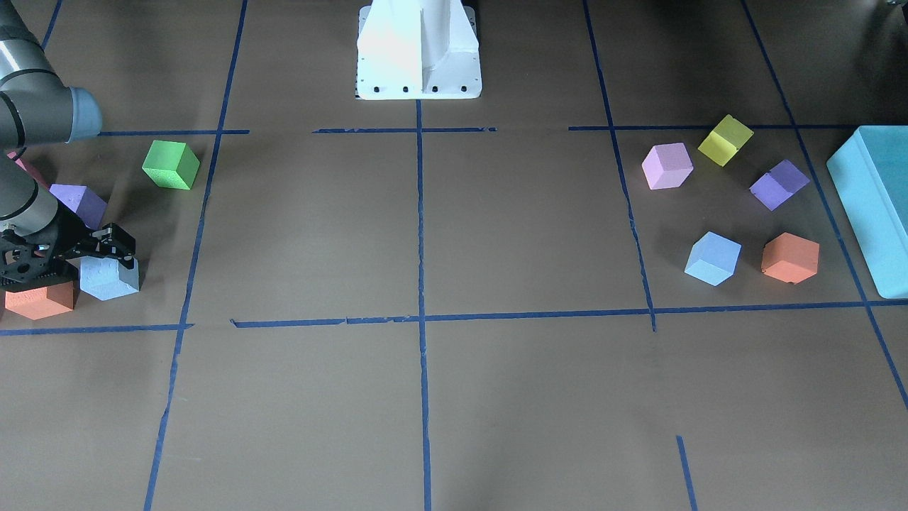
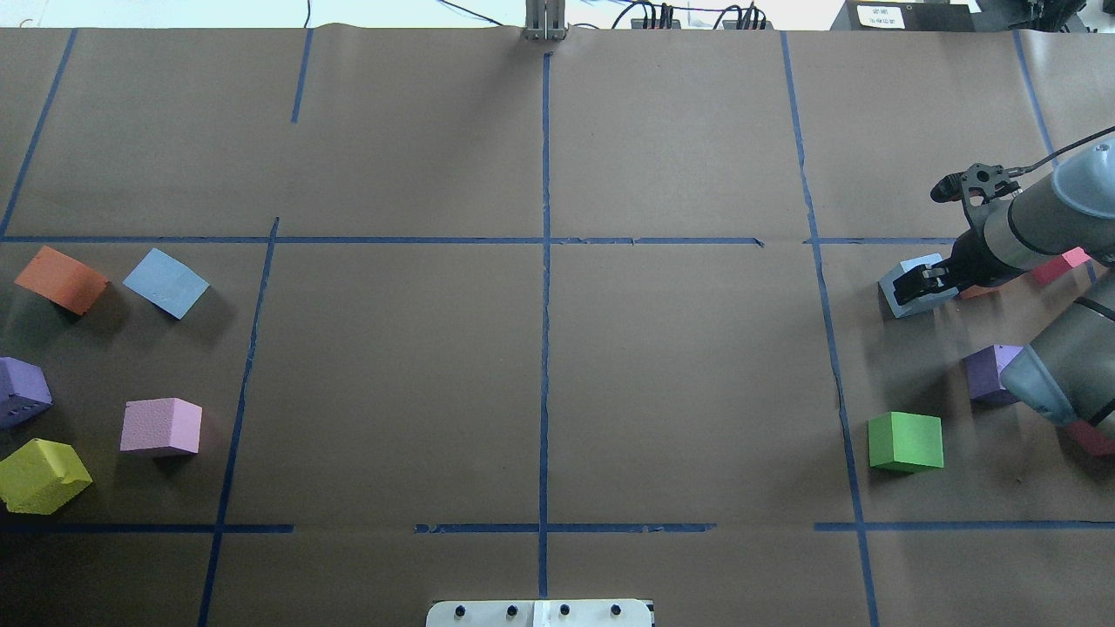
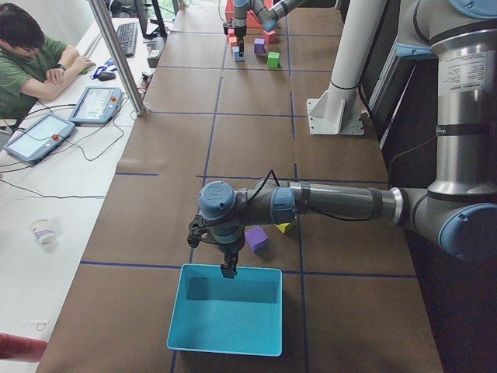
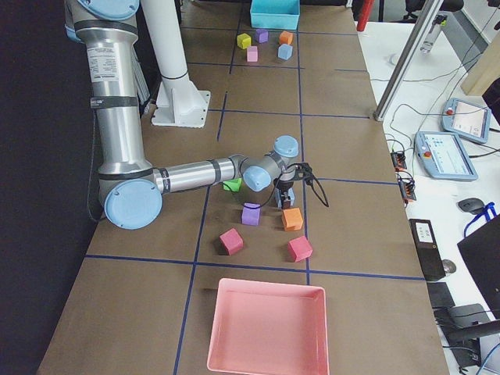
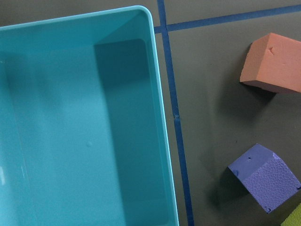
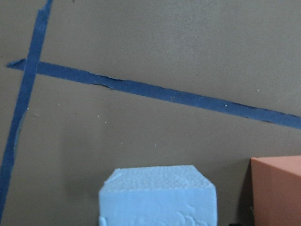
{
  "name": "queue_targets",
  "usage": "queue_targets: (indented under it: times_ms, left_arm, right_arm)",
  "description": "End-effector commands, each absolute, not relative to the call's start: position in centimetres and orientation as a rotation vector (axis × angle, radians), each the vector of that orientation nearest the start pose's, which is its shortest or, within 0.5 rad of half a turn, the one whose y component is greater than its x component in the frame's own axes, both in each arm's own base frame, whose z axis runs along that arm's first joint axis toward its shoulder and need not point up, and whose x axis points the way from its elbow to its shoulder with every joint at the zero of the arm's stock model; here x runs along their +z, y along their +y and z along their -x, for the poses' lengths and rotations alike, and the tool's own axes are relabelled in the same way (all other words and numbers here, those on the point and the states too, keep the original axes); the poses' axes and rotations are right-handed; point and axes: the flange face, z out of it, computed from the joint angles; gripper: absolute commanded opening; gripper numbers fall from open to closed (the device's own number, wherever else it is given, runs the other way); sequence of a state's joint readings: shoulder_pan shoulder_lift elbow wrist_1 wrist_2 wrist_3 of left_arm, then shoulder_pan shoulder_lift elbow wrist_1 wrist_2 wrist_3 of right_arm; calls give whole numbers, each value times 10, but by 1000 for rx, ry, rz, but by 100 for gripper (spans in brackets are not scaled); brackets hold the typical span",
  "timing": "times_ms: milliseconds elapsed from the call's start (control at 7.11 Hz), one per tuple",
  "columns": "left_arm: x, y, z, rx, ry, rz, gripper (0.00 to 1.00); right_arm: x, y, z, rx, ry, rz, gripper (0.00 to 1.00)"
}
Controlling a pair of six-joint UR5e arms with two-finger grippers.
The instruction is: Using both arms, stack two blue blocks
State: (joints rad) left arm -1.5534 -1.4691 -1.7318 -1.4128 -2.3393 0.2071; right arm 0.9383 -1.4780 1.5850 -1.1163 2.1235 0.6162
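Observation:
One pale blue block lies on the table beside an orange block. It also shows in the overhead view and low in the right wrist view. My right gripper stands over it, open, with its fingertips at the block's upper edges. The second blue block lies alone on the other side, and it shows in the overhead view. My left gripper hangs over the rim of the teal box. I cannot tell if it is open or shut.
A green block and a purple block lie near my right gripper. Pink, yellow, purple and orange blocks surround the second blue block. The white pedestal stands at the table's middle back. A pink tray is beside my right arm.

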Motion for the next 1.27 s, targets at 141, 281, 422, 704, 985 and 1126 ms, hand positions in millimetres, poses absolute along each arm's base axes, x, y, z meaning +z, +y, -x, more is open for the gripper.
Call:
queue_targets:
  times_ms: [141, 281, 422, 704, 985, 1126]
  left_arm:
    - [644, -441, 57, 174, 774, 21, 100]
    - [643, -441, 57, 175, 774, 20, 100]
    - [643, -441, 57, 175, 774, 20, 100]
    - [643, -441, 57, 175, 774, 20, 100]
    - [643, -441, 57, 175, 774, 20, 100]
    - [644, -441, 57, 174, 774, 21, 100]
  right_arm:
    - [519, -518, 281, -170, -792, -168, 33]
    - [483, -533, 301, -116, -813, -154, 33]
    - [431, -540, 344, -88, -837, -123, 33]
    - [303, -537, 453, 3, -790, -75, 34]
    - [201, -521, 568, 115, -785, -49, 34]
    - [174, -507, 609, 141, -777, -41, 36]
